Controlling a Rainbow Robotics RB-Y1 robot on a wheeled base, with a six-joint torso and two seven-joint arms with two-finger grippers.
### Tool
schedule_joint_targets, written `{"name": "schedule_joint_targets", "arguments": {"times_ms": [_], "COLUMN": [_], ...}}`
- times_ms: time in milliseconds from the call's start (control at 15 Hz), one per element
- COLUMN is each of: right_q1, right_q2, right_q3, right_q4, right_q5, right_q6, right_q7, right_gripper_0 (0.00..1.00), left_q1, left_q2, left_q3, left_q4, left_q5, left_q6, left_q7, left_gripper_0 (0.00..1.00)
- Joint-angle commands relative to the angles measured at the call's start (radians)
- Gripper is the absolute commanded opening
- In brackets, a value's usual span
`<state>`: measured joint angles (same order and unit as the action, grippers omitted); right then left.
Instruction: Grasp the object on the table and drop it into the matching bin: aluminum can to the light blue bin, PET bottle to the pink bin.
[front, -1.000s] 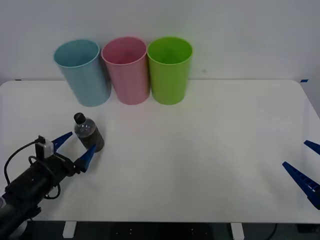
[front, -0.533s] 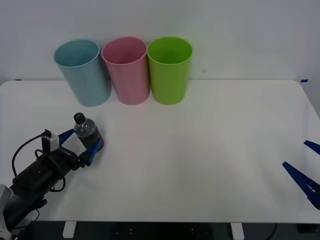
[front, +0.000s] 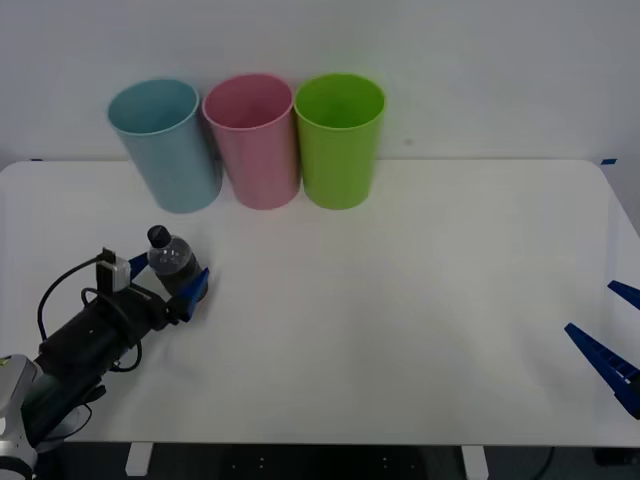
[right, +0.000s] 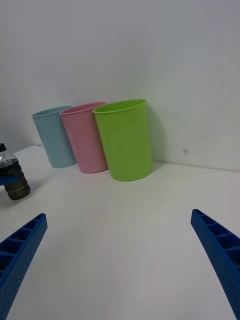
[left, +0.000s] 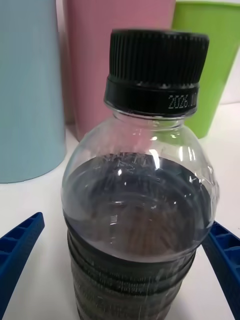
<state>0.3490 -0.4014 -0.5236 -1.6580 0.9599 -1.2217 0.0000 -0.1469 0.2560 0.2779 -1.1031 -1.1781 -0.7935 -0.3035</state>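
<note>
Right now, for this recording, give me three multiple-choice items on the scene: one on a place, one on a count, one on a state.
1. Where does the PET bottle stand?
A. inside the pink bin
B. on the table, before the light blue bin
C. beside the right end effector

2. How many bins stand at the table's far edge?
A. two
B. three
C. four

3. How are the left end effector's fingers?
A. open, one on each side of the bottle
B. shut, away from the bottle
C. clamped on the cap

Key: 1 B, the bottle stands upright on the white top, nearer than the light blue bin. 2 B, light blue, pink bin and lime green bin stand in a row. 3 A, the left wrist view shows a gap between each blue finger and the bottle.
</note>
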Motion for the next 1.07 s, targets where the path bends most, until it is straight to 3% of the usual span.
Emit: {"name": "schedule_joint_targets", "arguments": {"times_ms": [67, 200, 267, 333, 400, 467, 1067], "right_q1": [0.0, 0.0, 0.0, 0.0, 0.0, 0.0, 0.0], "right_q2": [0.0, 0.0, 0.0, 0.0, 0.0, 0.0, 0.0], "right_q3": [0.0, 0.0, 0.0, 0.0, 0.0, 0.0, 0.0], "right_q4": [0.0, 0.0, 0.0, 0.0, 0.0, 0.0, 0.0], "right_q5": [0.0, 0.0, 0.0, 0.0, 0.0, 0.0, 0.0], "right_q6": [0.0, 0.0, 0.0, 0.0, 0.0, 0.0, 0.0], "right_q7": [0.0, 0.0, 0.0, 0.0, 0.0, 0.0, 0.0], "right_gripper_0": [1.0, 1.0, 1.0, 1.0, 1.0, 1.0, 1.0], "left_q1": [0.0, 0.0, 0.0, 0.0, 0.0, 0.0, 0.01], "left_q2": [0.0, 0.0, -0.001, 0.0, 0.0, 0.0, 0.0], "left_q3": [-0.002, -0.002, 0.0, 0.0, 0.0, 0.0, 0.03], "left_q4": [0.0, 0.0, 0.0, 0.0, 0.0, 0.0, -0.001], "left_q5": [0.0, 0.0, 0.0, -0.002, -0.002, -0.002, 0.0], "left_q6": [0.0, -0.001, -0.001, -0.001, -0.003, -0.003, -0.072], "left_q7": [0.0, -0.002, -0.005, -0.008, -0.011, -0.011, -0.003], "left_gripper_0": [1.0, 1.0, 0.58, 0.26, 0.11, 0.02, 0.0]}}
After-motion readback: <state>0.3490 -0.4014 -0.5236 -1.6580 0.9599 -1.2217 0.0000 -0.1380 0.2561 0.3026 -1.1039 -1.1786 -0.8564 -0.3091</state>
